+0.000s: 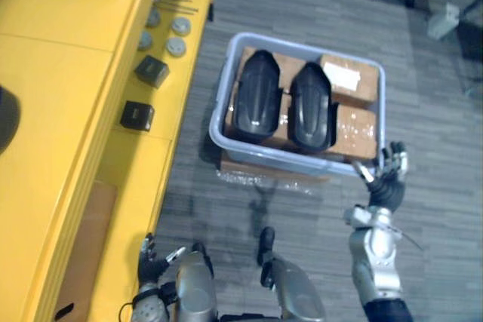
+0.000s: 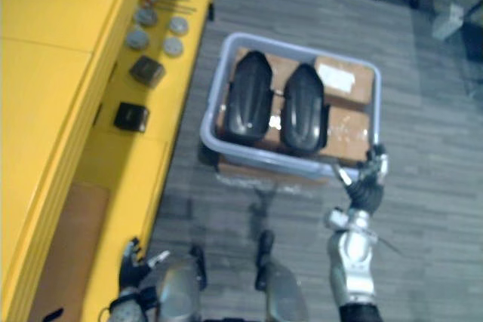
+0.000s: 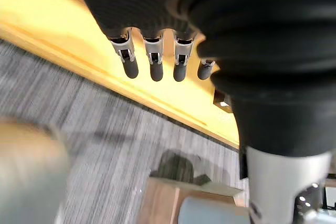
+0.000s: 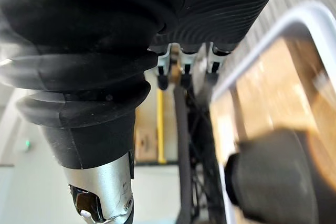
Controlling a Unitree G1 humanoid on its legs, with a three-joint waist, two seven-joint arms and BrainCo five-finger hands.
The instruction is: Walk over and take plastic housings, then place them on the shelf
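Note:
Two black plastic housings point(image 1: 255, 96) point(image 1: 312, 105) lie side by side on brown boxes inside a pale blue bin point(image 1: 224, 103) on the floor. My right hand point(image 1: 388, 175) hovers at the bin's near right corner, fingers relaxed and holding nothing. The right wrist view shows the bin's rim point(image 4: 262, 45) and a dark housing point(image 4: 273, 177) past those fingers point(image 4: 184, 74). Low at the left, my left hand point(image 1: 153, 262) hangs beside the yellow shelf point(image 1: 68, 111), its fingers point(image 3: 155, 61) straight and empty.
The yellow shelf's lower ledge carries two small black boxes point(image 1: 152, 71) point(image 1: 137, 115), several grey discs point(image 1: 176, 47) and thin rods point(image 1: 177, 1). A cardboard box stands under the bin. Grey carpet surrounds the bin. A pale object point(image 1: 445, 20) stands far right.

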